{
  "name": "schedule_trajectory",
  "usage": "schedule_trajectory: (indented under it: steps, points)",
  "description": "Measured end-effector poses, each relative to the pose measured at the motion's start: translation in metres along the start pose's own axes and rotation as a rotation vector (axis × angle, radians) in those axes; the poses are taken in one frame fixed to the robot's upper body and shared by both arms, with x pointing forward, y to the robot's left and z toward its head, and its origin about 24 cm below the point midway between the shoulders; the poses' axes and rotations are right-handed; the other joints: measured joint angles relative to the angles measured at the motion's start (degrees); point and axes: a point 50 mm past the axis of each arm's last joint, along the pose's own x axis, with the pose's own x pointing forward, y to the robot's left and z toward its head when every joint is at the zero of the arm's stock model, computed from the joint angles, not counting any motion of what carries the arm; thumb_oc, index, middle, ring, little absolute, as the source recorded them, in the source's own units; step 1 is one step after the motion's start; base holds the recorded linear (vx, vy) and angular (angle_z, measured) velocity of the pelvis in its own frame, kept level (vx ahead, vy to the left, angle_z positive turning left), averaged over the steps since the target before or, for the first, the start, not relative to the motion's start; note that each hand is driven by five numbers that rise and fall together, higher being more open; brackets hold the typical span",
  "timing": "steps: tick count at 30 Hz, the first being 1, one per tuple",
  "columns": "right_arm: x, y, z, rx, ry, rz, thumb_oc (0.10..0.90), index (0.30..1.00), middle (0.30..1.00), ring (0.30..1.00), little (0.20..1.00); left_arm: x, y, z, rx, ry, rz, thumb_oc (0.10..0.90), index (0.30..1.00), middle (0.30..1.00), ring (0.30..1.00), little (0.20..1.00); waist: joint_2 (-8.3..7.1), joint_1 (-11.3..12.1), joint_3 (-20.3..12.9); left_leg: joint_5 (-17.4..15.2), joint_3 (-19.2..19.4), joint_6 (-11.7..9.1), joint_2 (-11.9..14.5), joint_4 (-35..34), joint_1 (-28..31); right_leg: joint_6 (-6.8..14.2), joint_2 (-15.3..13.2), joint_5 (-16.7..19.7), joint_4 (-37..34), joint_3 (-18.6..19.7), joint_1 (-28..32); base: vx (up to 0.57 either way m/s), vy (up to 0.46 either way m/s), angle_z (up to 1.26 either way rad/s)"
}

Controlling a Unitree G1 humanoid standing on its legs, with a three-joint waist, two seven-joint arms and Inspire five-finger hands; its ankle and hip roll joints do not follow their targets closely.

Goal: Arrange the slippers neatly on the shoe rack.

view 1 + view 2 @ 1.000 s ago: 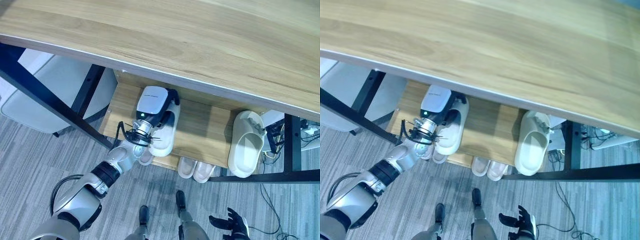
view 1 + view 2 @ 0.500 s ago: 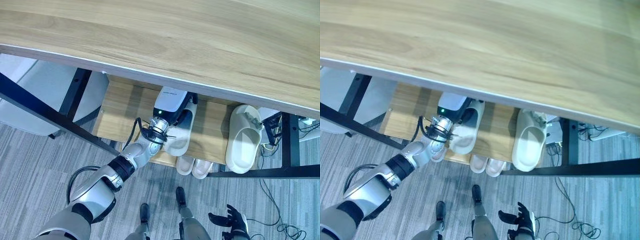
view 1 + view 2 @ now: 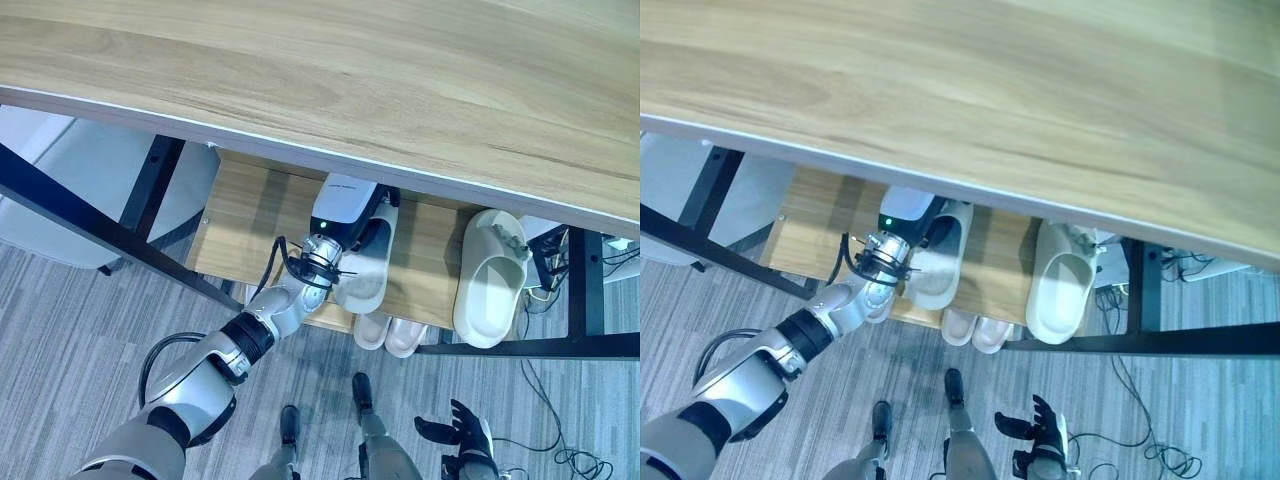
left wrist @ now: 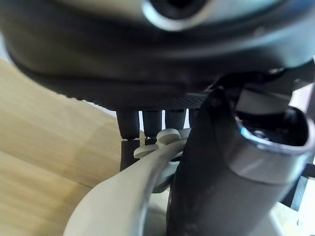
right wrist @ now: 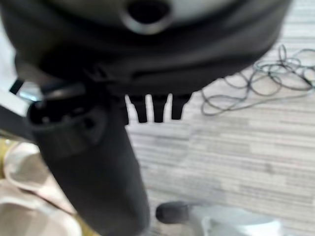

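Here, the left robot hand (image 3: 372,222) grips a smooth cream moulded slipper (image 3: 366,275) on the wooden shoe rack (image 3: 245,215); right robot hand (image 3: 458,436) relaxed.

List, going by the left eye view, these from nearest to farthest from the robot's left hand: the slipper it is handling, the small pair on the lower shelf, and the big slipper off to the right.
1. The held slipper, in the left hand on the upper shelf.
2. The small pair, below on the lower shelf, just right of the hand.
3. The big slipper, at the shelf's far right end.
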Motion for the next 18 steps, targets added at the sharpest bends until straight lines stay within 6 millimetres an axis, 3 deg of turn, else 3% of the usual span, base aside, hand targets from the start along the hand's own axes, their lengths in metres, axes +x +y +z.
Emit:
schedule_trajectory:
  steps: [11,18]
  points:
    - [0.003,0.002,0.010,0.008,-0.020,0.004,0.800,0.900,0.900,0.900,0.900,-0.008,-0.019,0.019,-0.101,-0.036,-0.078,0.400,0.300,0.300,0.300,0.300,1.43,0.1,1.2,0.0,0.3,0.0,0.1,0.0,2.8,0.0,0.1,0.0,0.0,-0.1,2.7,0.00,-0.036,-0.01]
    - [0.003,-0.001,0.002,-0.021,0.014,-0.005,0.800,0.900,0.900,0.900,0.900,-0.011,-0.025,0.025,-0.129,-0.036,-0.090,0.400,0.300,0.300,0.300,0.300,1.50,-0.1,1.3,0.1,0.4,-0.1,0.5,0.0,3.0,-0.1,0.4,0.1,0.0,-0.1,2.8,-0.01,-0.029,-0.01]
